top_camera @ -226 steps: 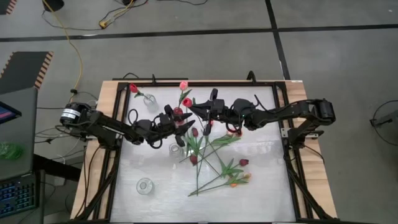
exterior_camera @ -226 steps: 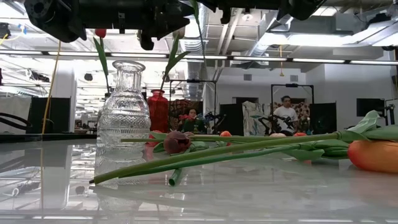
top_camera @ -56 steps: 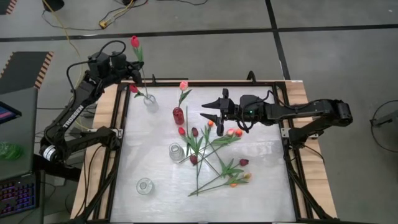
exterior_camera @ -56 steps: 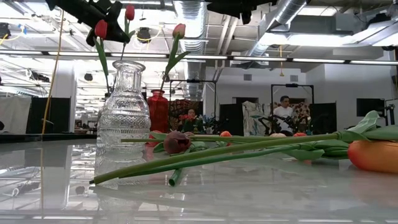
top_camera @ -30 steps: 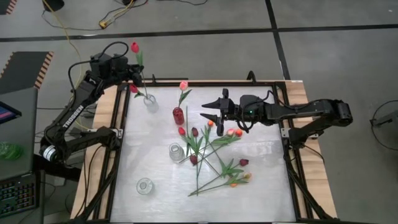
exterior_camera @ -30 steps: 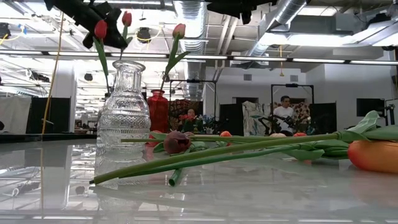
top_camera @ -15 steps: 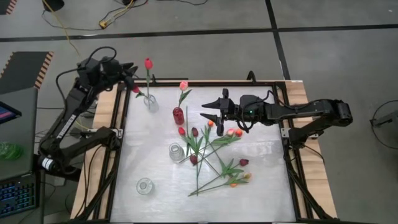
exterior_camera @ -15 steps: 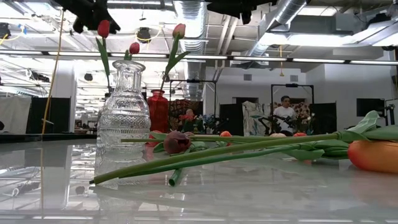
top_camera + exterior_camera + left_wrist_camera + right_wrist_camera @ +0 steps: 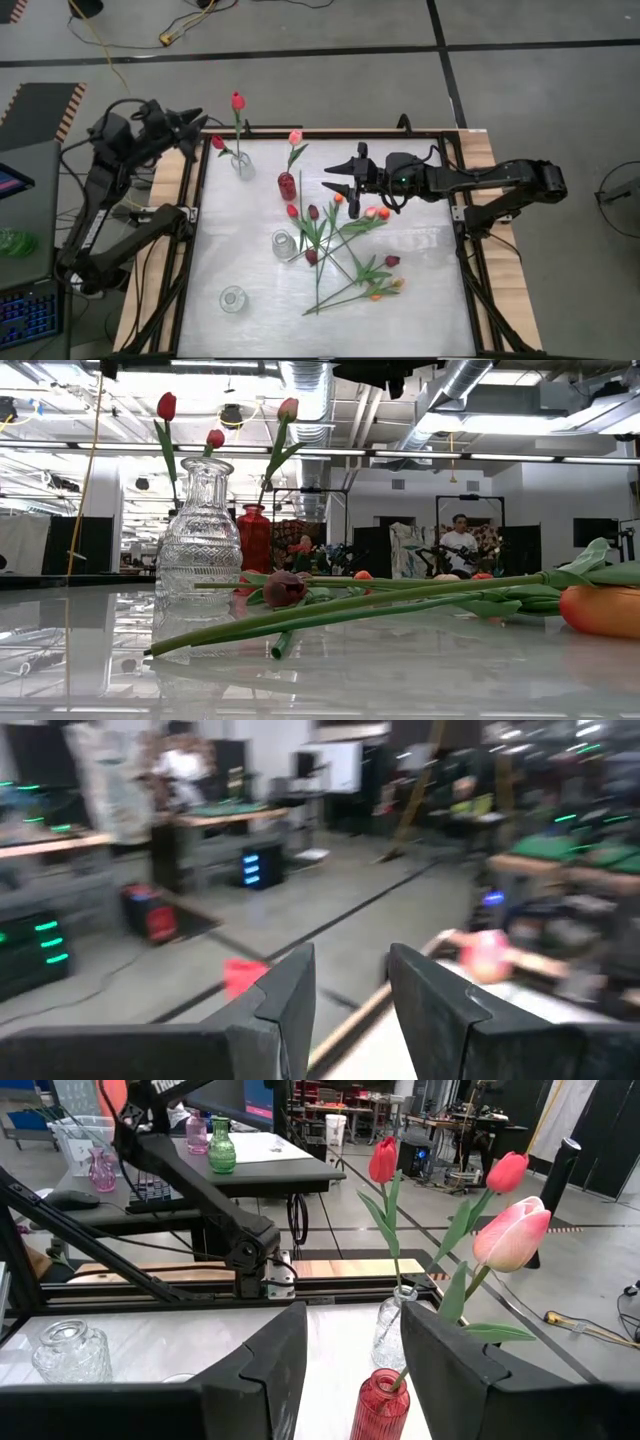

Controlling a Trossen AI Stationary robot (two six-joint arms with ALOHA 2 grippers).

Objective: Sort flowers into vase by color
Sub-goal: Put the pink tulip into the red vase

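Note:
Two red flowers (image 9: 238,101) (image 9: 217,142) stand with their stems in a clear vase (image 9: 241,163) at the table's far left. A pink flower (image 9: 295,137) stands in a small red vase (image 9: 287,185). Several loose flowers (image 9: 345,250) lie crossed on the table's middle. My left gripper (image 9: 198,122) hangs open past the table's far left corner, left of the clear vase, with nothing between its fingers (image 9: 290,995). My right gripper (image 9: 328,180) hovers open and level just right of the red vase (image 9: 385,1405), holding nothing.
Two more clear vases (image 9: 283,243) (image 9: 232,298) stand left of the loose flowers; the first fills the low view's left (image 9: 200,540). A black frame (image 9: 200,220) rims the table. People sit in the room behind (image 9: 460,540).
My left gripper has let go of a red flower over the far left clear vase and drawn back toward the table's left, off the table's corner. The flower has sunk into the vase and now stands there beside the other red one.

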